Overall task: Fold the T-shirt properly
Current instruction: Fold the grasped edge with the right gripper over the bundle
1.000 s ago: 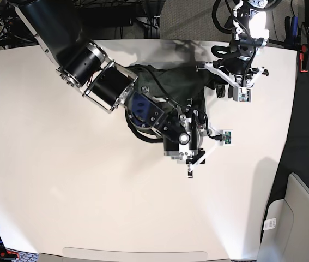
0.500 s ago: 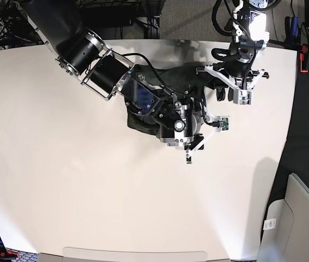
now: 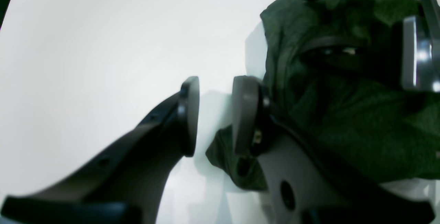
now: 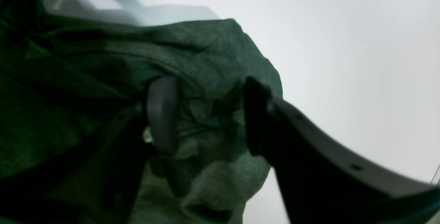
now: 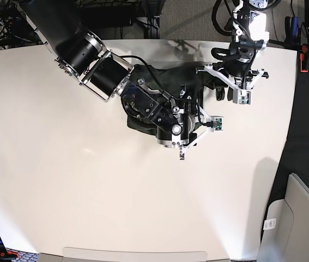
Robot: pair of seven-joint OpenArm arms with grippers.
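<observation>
Item: right gripper [image 4: 206, 114], fingers spread apart, a bunched ridge of the T-shirt [image 4: 213, 55] lying between the two pads; neither pad visibly presses the cloth, so no grip is counted (the placement suits a pinch on a fold edge, judged only). Item: left gripper [image 3: 215, 115], fingers parted by a narrow gap, bare white table [image 3: 103, 45] showing between them, nothing held; its inner finger [image 3: 245, 114] stands just beside a hanging corner of the garment, probably waiting to take that edge. Item: T-shirt, dark olive-green knit, crumpled in a heap rather than spread flat, lying near the far edge of the table in the base view, largely hidden under the right arm [image 5: 89, 52]. Condition: unfolded; folding appears barely begun, since no flat panel or straight crease shows.
</observation>
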